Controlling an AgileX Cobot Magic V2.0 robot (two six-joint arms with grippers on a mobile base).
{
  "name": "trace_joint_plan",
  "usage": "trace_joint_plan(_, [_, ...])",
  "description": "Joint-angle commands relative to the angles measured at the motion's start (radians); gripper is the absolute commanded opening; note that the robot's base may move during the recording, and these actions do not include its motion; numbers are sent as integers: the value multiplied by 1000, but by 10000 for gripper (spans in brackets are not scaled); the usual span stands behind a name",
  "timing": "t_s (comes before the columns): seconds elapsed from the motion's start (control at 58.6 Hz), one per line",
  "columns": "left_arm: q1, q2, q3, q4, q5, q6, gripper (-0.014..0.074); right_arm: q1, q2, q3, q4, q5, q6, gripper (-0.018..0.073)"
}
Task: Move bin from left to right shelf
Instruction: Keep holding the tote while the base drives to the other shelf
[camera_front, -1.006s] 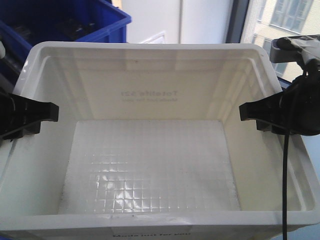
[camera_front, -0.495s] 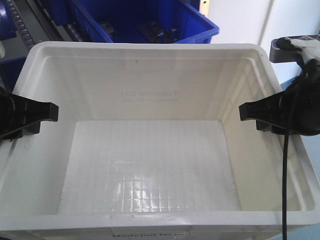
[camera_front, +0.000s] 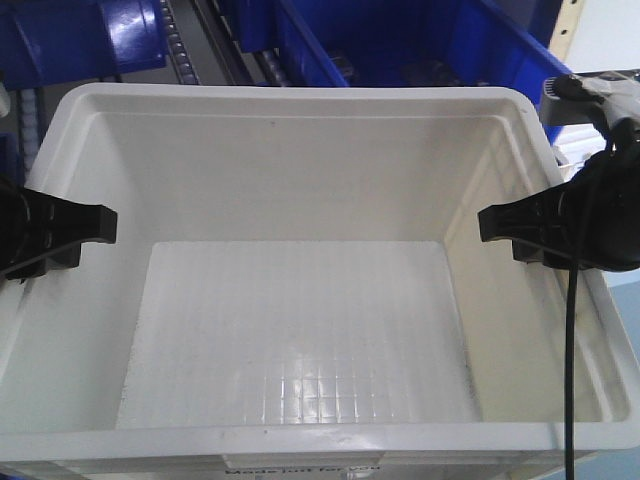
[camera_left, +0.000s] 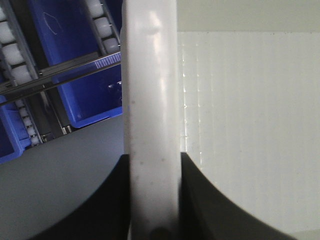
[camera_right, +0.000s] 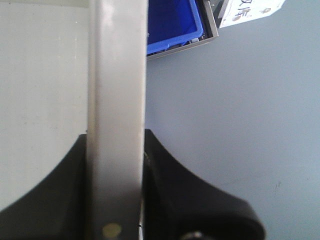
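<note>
The bin (camera_front: 300, 96) is a large white crate with a thick rim and a gridded floor, and it is empty. It fills the front view. My left gripper (camera_front: 72, 232) is shut on its left wall and my right gripper (camera_front: 528, 228) is shut on its right wall. In the left wrist view the black jaws of the left gripper (camera_left: 154, 167) press both sides of the white rim (camera_left: 150, 90). The right wrist view shows the right gripper (camera_right: 116, 147) clamped on the rim (camera_right: 117, 70) in the same way.
Dark blue crates (camera_front: 400, 40) and a roller-track shelf (camera_front: 190, 40) stand just behind the bin. The left wrist view shows a blue crate (camera_left: 75, 60) on rollers (camera_left: 15, 50). Grey floor (camera_right: 240, 110) lies under the right side. A black cable (camera_front: 570, 380) hangs by the right arm.
The background has slid right: the window is gone, only a strip of pale wall still shows at the top right, and blue crates and roller tracks now sit behind the bin. Both grips on the bin are unchanged.
</note>
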Motion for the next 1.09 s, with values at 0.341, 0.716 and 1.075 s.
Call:
trace_joint_plan(0.341, [1,-32,-38,58,-54,18,-6,-7,-30,-39,-75,-77,7,-3])
trace_joint_plan(0.716, [1,-32,-38,58,-54,18,-6,-7,-30,-39,-75,-78,7,-3])
trace_joint_plan(1.075, [1,-32,-38,58,-54,18,-6,-7,-30,-39,-75,-77,7,-3])
